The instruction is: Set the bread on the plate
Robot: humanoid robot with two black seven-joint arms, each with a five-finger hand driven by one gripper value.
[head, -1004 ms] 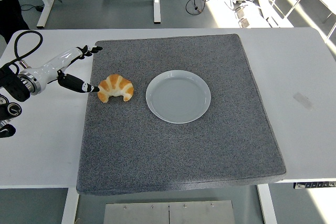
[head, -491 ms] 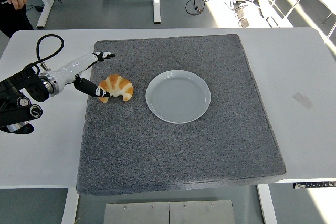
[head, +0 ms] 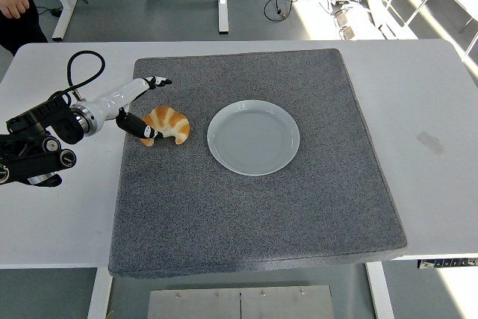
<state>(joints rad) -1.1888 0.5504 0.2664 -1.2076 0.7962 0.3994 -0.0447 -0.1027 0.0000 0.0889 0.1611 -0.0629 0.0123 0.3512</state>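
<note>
A golden croissant (head: 169,125) lies on the grey mat (head: 254,207), just left of an empty white plate (head: 254,137). My left hand (head: 153,107) reaches in from the left and is spread open around the croissant's left end. Its thumb tip (head: 149,134) touches the croissant's near left end. The other fingers (head: 158,81) point out above the croissant, apart from it. The hand holds nothing. My right arm is out of view.
The mat covers most of the white table (head: 433,110). A person's hand and dark clothing (head: 13,1) show at the top left corner, beyond the table. A black cable (head: 78,65) loops above my left forearm.
My left hand has moved right onto the mat. It is still spread open, with its thumb at the croissant's left end and its fingers pointing out beyond the croissant's far side. The croissant has not moved.
</note>
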